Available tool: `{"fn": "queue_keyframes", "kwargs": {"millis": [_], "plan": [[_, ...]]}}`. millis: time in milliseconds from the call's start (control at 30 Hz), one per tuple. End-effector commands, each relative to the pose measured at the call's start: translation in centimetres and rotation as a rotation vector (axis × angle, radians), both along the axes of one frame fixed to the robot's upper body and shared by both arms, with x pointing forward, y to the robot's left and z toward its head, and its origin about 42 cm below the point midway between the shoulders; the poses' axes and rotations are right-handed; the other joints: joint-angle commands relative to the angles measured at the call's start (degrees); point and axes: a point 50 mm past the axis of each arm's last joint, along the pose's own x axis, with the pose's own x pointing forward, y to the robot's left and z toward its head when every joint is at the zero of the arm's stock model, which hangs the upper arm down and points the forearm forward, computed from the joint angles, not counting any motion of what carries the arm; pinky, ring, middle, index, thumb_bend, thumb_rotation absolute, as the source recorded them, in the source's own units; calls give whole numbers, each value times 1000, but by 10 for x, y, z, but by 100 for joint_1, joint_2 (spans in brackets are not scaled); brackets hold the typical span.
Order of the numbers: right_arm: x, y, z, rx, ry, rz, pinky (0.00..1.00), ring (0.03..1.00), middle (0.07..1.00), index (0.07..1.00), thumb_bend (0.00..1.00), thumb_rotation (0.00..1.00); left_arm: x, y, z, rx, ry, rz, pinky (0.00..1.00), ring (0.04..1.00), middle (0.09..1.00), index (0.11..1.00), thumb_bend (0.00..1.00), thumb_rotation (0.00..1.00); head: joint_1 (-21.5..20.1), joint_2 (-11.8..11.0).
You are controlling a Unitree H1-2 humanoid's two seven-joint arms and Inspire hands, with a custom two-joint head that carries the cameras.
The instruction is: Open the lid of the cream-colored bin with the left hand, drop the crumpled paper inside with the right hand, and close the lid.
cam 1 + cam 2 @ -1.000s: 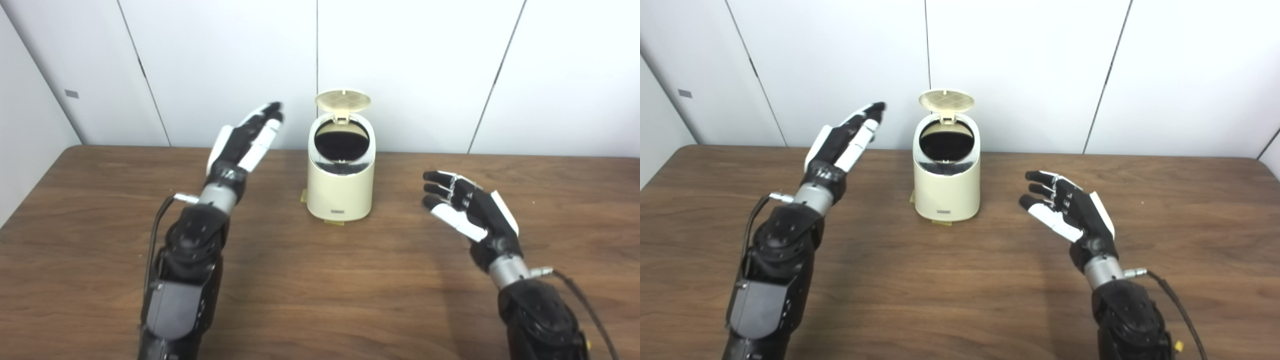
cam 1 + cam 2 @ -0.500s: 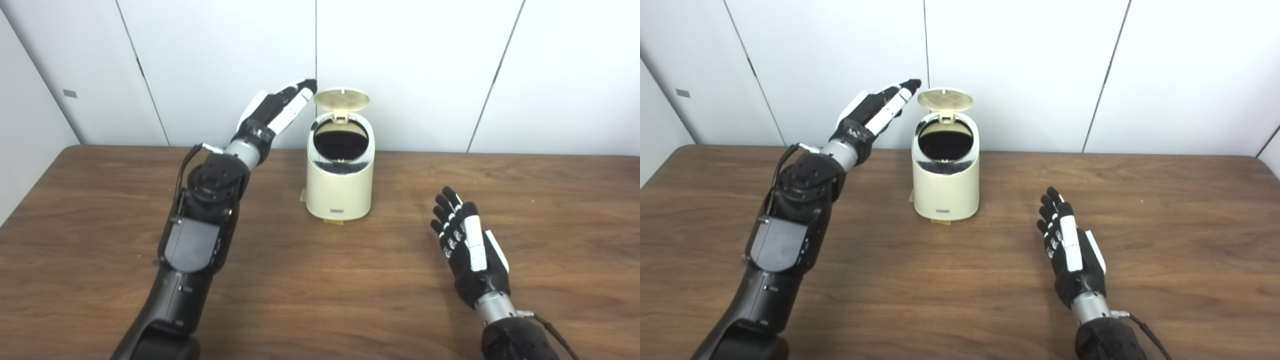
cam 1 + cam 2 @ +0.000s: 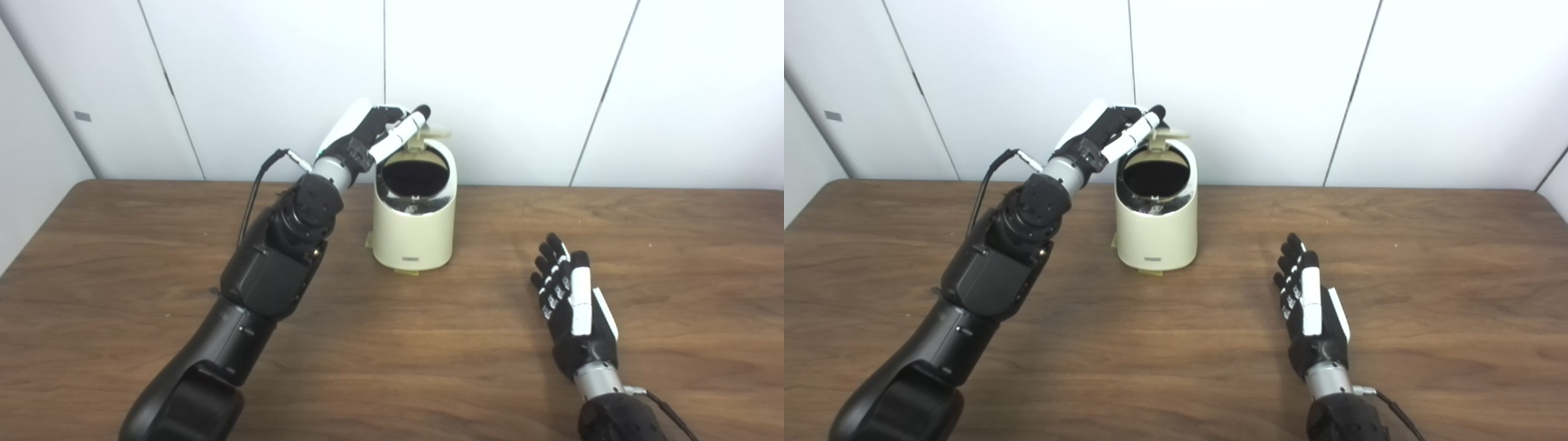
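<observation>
Bin: cream-colored bin (image 3: 415, 233) stands upright on the wooden counter (image 3: 392, 343), near its far edge, before a white panelled wall (image 3: 520, 79); its dark round mouth is uncovered.
Lid: lid (image 3: 432, 131) is hinged at the back of the bin's top and seen nearly edge-on, tilted over the rear of the mouth and not shut.
Left hand: left hand (image 3: 373, 131) is raised at the bin's upper left, its fingers (image 3: 1133, 130) stretched out and slightly spread, reaching across the lid; they close around nothing, and whether they touch the lid cannot be told.
Right hand: right hand (image 3: 572, 306) lies low over the counter, well apart from the bin on its right, thumb side upward, fingers straight and close together, pointing toward the wall and holding nothing.
Paper: crumpled paper shows in neither view; a small pale shape sits just inside the front of the bin's mouth, too small to identify.
</observation>
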Motion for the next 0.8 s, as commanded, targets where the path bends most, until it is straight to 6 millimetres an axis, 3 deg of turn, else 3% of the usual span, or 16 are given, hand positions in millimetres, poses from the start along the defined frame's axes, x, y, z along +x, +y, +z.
{"fn": "queue_keyframes", "kwargs": {"millis": [0,100,400,667,767], "plan": [[11,-1,15,-42,-75,-14,960,984,961,968,636,941,-4,-1,34,95,-185,-36,774,897,837,528,471,861,-4,2],[12,-2,14,-86,-80,-21,930,970,951,975,623,948,-6,0,33,195,-229,-39,782,914,860,516,487,885,-9,21],[9,-3,17,-231,-95,-47,882,949,945,1000,595,1000,-17,0,34,381,-314,-66,830,879,808,515,477,892,-14,97],[6,-3,22,-320,-120,-50,843,938,943,1000,586,1000,-24,5,19,523,-341,-68,816,867,813,533,489,930,-21,172],[4,-5,22,-398,-132,-56,808,930,935,1000,624,1000,-25,7,13,555,-319,-73,799,873,811,533,500,947,-19,195]]}}
